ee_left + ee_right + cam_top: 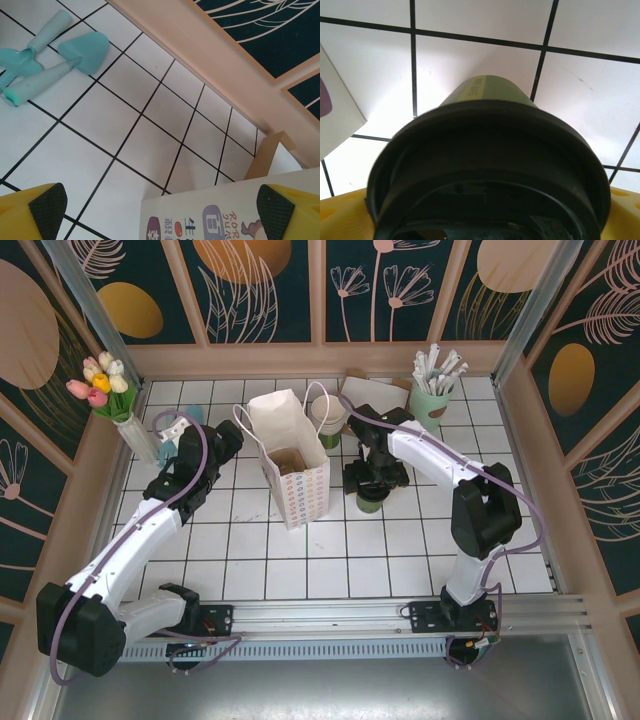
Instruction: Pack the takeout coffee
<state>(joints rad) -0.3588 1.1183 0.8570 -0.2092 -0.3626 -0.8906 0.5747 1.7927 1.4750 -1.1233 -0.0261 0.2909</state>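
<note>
My right gripper [372, 480] hangs, jaws wide apart, straight over the takeout coffee [370, 503], which stands just right of the white paper bag [297, 480], so my fingers [337, 220] can drop either side of it. My left gripper [213, 445], spread and empty too, sits at the bag's left, I judge to steady it. Overhead my wrist covers the cup's top; the wrist camera shows its black lid [490, 165] close below.

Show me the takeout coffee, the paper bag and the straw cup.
takeout coffee [487, 145], right wrist view, its black lid.
paper bag [304, 492], top external view, its patterned front.
straw cup [428, 406], top external view, its green side.
</note>
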